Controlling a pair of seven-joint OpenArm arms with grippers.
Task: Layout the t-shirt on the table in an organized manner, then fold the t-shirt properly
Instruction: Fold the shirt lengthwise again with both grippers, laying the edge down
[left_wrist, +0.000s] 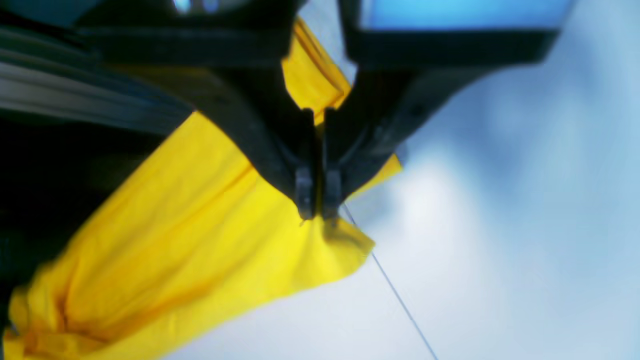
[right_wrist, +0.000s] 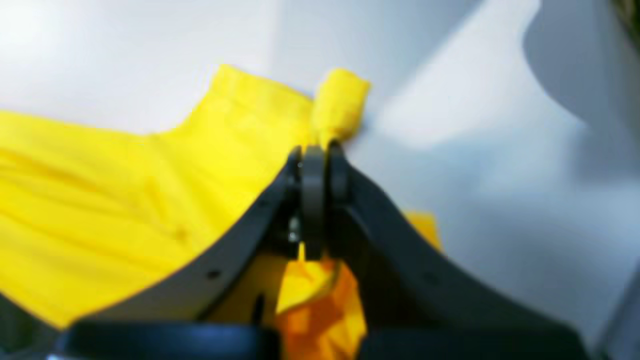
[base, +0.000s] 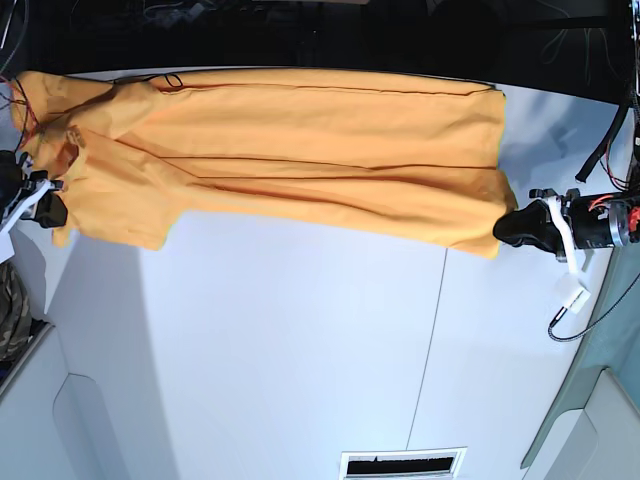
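The large orange-yellow cloth t-shirt (base: 290, 150) stretches across the wide white table (base: 300, 340) toward twelve o'clock. At three o'clock the left gripper (left_wrist: 318, 212) is clenched on its hem corner; at nine o'clock the right gripper (right_wrist: 314, 150) pinches its shoulder fabric.

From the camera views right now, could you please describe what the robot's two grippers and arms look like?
Both grippers have dark, nearly black curved fingers that taper to narrow tips. In the base view the left gripper sits on a white bracket, with red and black wiring and a dangling white cable behind it. The right gripper shows a similar white bracket at the frame edge.
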